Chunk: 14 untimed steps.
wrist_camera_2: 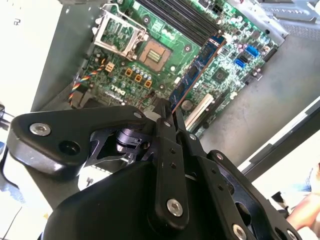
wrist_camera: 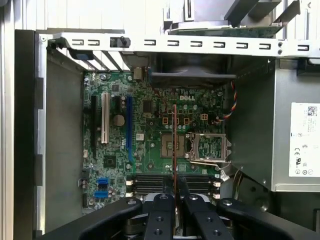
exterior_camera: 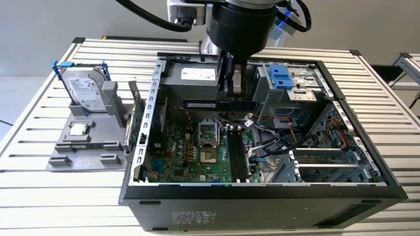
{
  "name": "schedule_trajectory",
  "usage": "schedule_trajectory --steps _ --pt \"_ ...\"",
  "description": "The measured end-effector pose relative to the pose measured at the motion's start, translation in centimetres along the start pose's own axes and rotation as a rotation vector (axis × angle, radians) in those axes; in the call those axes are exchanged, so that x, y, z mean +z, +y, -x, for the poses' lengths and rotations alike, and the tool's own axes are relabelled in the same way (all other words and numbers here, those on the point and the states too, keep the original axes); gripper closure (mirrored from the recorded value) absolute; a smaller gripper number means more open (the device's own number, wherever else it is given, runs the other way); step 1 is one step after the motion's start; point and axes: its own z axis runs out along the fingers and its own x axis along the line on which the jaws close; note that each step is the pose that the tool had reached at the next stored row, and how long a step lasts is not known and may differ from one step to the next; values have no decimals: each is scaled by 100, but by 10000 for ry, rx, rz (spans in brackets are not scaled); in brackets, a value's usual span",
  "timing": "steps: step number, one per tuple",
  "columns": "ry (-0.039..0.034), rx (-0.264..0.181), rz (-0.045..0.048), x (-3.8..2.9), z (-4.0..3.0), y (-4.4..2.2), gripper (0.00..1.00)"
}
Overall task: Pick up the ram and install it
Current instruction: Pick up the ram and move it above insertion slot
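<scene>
My gripper (exterior_camera: 231,98) hangs over the open computer case (exterior_camera: 262,189), shut on the ram (exterior_camera: 217,104). The ram is a narrow bluish board held level above the motherboard (exterior_camera: 190,157). In the second wrist view the ram (wrist_camera_2: 197,70) juts out past the shut gripper (wrist_camera_2: 169,114), over the board beside the CPU socket (wrist_camera_2: 152,54). In the first wrist view the ram (wrist_camera: 174,140) shows edge-on, rising from the gripper (wrist_camera: 173,194) and crossing the black memory slots (wrist_camera: 150,183). The same memory slots (exterior_camera: 237,157) lie below and nearer the case front in the exterior view.
A grey fixture (exterior_camera: 85,155) on the exterior view's left carries a silver hard drive with blue clips (exterior_camera: 87,93), a small chip (exterior_camera: 78,129) and an upright green card (exterior_camera: 138,123). The power supply (exterior_camera: 190,78) and drive bays (exterior_camera: 288,78) flank the gripper. A person's hand (wrist_camera_2: 306,210) shows beyond the case.
</scene>
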Motion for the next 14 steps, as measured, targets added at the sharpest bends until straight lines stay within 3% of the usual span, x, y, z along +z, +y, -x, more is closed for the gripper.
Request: schedule_trajectory --steps 14 --pt "-3 76 40 -10 -17 -231 100"
